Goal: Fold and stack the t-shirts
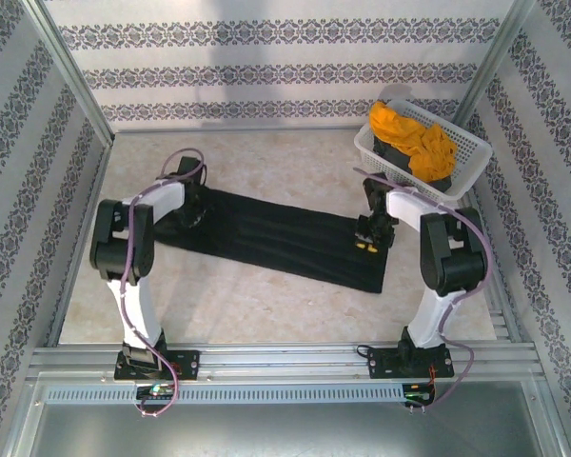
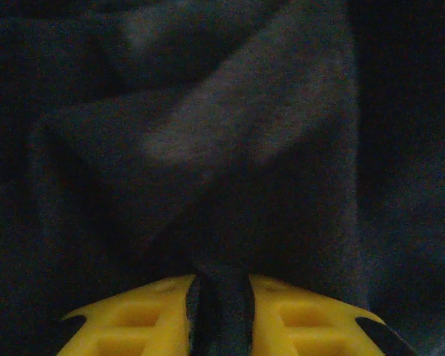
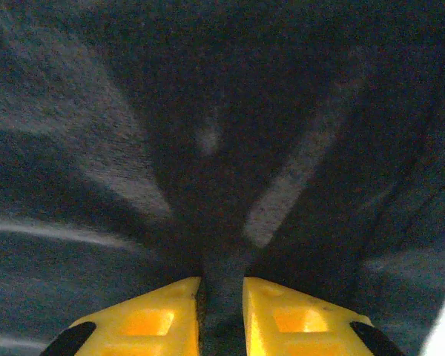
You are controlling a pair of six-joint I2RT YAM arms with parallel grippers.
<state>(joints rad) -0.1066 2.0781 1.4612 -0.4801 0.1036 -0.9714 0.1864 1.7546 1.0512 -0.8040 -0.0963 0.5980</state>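
We are mid-fold on the black t-shirt (image 1: 285, 238), stretched as a band across the table (image 1: 219, 305) — left gripper (image 2: 217, 300) and right gripper (image 3: 221, 297) each pinched nearly closed on cloth at its ends — so next, we judge, both must open and let go.

A pale, marbled table (image 1: 266, 305) carries two things: a black t-shirt (image 1: 285, 238), laid out flat as a long band running slantwise from the left middle toward the right front, and a white lattice basket (image 1: 468, 169) standing at the far right corner, just beyond the shirt's right end.
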